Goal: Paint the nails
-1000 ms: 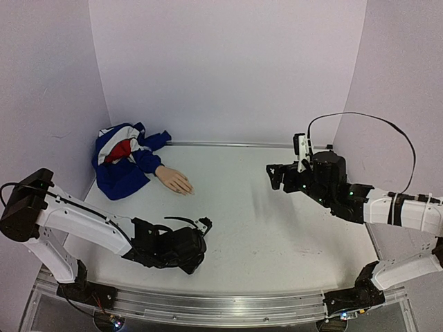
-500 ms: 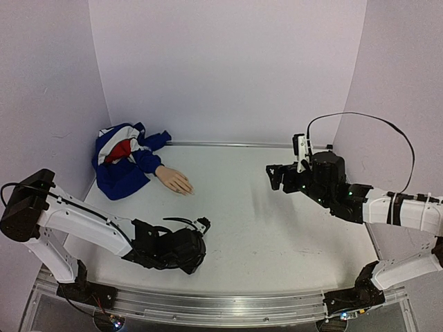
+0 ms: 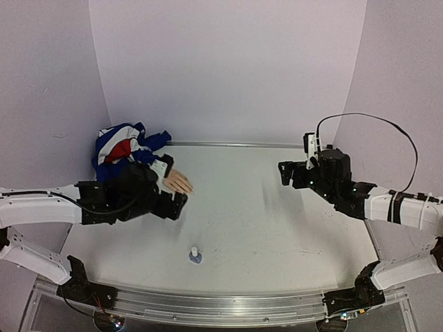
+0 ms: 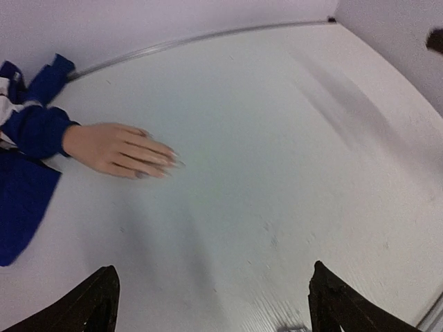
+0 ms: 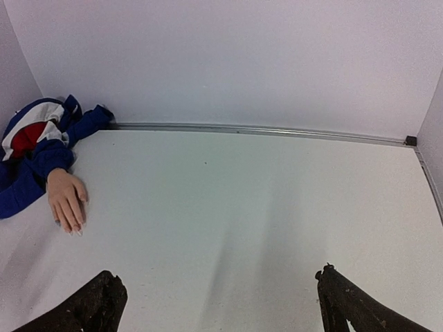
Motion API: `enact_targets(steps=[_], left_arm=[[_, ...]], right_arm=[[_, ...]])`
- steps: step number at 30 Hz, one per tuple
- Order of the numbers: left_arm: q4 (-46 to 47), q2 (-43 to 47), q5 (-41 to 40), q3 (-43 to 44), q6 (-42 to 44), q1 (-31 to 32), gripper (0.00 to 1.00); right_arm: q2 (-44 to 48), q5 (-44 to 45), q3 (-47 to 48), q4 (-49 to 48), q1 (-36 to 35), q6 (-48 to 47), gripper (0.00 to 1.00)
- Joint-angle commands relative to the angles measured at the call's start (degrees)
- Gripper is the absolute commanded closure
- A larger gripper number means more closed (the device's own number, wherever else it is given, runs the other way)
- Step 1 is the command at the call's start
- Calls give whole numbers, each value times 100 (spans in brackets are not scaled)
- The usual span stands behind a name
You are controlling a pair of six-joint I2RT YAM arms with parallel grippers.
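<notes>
Your left gripper (image 4: 214, 277) has its two dark fingers spread wide, with only bare table (image 4: 277, 173) between them and nothing held. In the top view, this gripper (image 3: 172, 194) is raised over the left side of the table, just beside the peach mannequin hand (image 3: 178, 182). From the left wrist camera, that hand (image 4: 121, 149) lies flat, palm down, ahead and to the left of the fingers. Its nails (image 4: 169, 159) are at the fingertips and point toward the middle of the table. They are too small for you to tell whether there is any colour on them. The wrist of the hand comes out of a blue, red and white sleeve (image 3: 121, 149), which is bunched in the back left corner. Your right gripper (image 5: 218, 283) is also spread apart and empty. It is raised above the right side of the table (image 3: 289, 175), well apart from the mannequin hand, and its camera faces across toward the hand (image 5: 67, 200). A small bottle (image 3: 196, 256) with a blue base and a white cap stands upright near the front edge, apart from both grippers.
</notes>
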State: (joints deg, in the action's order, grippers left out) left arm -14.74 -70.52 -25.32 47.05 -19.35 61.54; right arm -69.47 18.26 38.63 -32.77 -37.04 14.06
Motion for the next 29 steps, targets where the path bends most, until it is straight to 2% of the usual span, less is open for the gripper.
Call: enact_targets(steps=[1, 4, 8, 12, 17, 20, 29], left_arm=[[757, 620, 242, 163, 780, -1645, 4], [1025, 786, 798, 175, 544, -3076, 1], [1189, 960, 656, 243, 807, -3992, 1], [1249, 1275, 746, 250, 1047, -4666, 1], [1142, 1416, 787, 372, 1343, -4883, 1], [1123, 1489, 836, 382, 1282, -4888, 1], [1118, 1410, 930, 277, 997, -4890, 1]], right_arm=[[230, -642, 34, -68, 896, 19, 2], [198, -956, 157, 204, 1653, 36, 2], [333, -862, 321, 524, 2179, -184, 2], [590, -505, 353, 648, 2263, -357, 2], [906, -417, 329, 630, 2262, -547, 2], [995, -562, 342, 588, 2266, -572, 2], [1514, -142, 177, 436, 2253, -540, 2]])
